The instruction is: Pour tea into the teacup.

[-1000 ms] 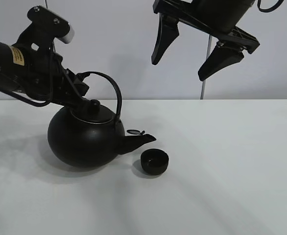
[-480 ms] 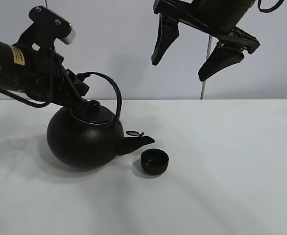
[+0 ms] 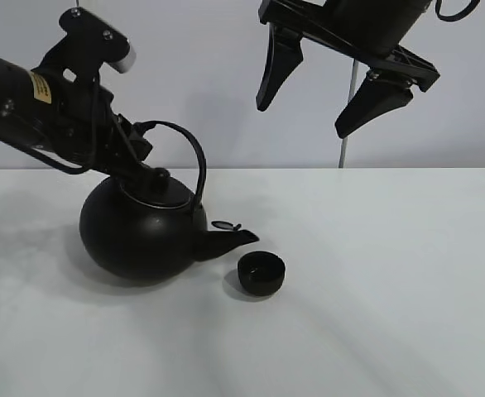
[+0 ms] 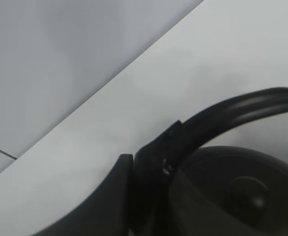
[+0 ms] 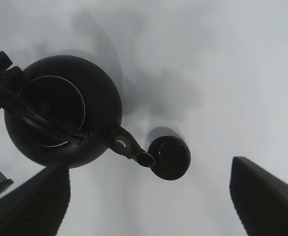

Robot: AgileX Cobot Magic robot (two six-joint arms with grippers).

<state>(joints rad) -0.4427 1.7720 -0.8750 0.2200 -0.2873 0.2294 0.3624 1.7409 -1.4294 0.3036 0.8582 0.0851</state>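
Observation:
The big round black teapot (image 3: 143, 231) rests on the white table (image 3: 391, 273), slightly tilted, its spout (image 3: 230, 241) pointing right at the small matte-black teacup (image 3: 261, 274). My left gripper (image 3: 135, 145) is shut on the teapot's arched handle (image 3: 189, 149) at its left end. In the left wrist view a finger (image 4: 149, 187) clamps the handle (image 4: 232, 110) above the lid (image 4: 242, 189). My right gripper (image 3: 329, 95) hangs open and empty high above the table. The right wrist view looks down on the teapot (image 5: 60, 110) and the teacup (image 5: 169, 157), the spout tip at the cup's rim.
A thin vertical pole (image 3: 348, 124) stands at the back by the grey wall.
The teapot has settled back slightly to the left, its spout tip drawing a little away from the cup. My left arm has risen a bit. The right arm has not moved.

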